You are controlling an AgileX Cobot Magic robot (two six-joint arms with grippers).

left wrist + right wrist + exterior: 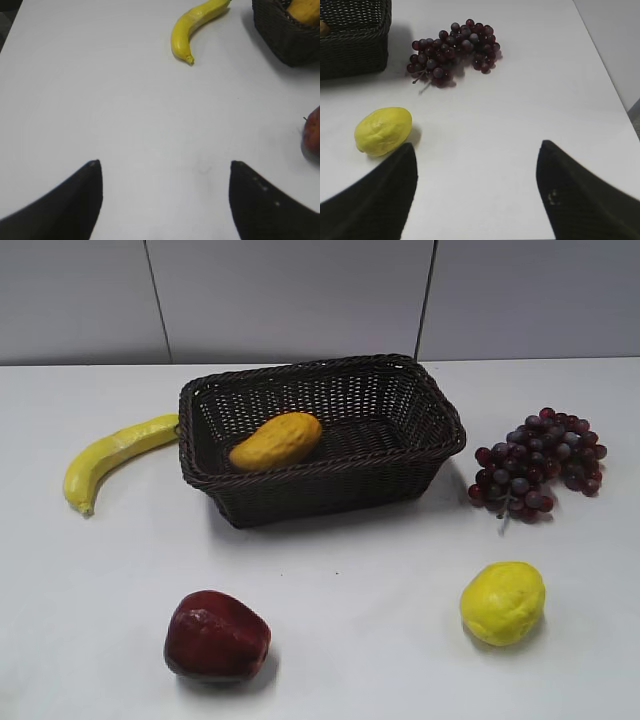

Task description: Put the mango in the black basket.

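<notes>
The orange-yellow mango [276,440] lies inside the black basket [400,468], toward its left side. A bit of the mango [306,10] shows over the basket's wall [285,40] in the left wrist view. The basket's corner [352,50] also shows in the right wrist view. My left gripper [165,165] is open and empty over bare table, well away from the basket. My right gripper [476,146] is open and empty over the table, right of the yellow lemon-like fruit. Neither gripper shows in the exterior view.
A yellow banana [108,455] lies left of the basket, touching its rim, and also shows in the left wrist view [195,27]. Purple grapes [540,462] lie to the right. A dark red apple [215,636] and a yellow lemon-like fruit [502,602] sit near the front.
</notes>
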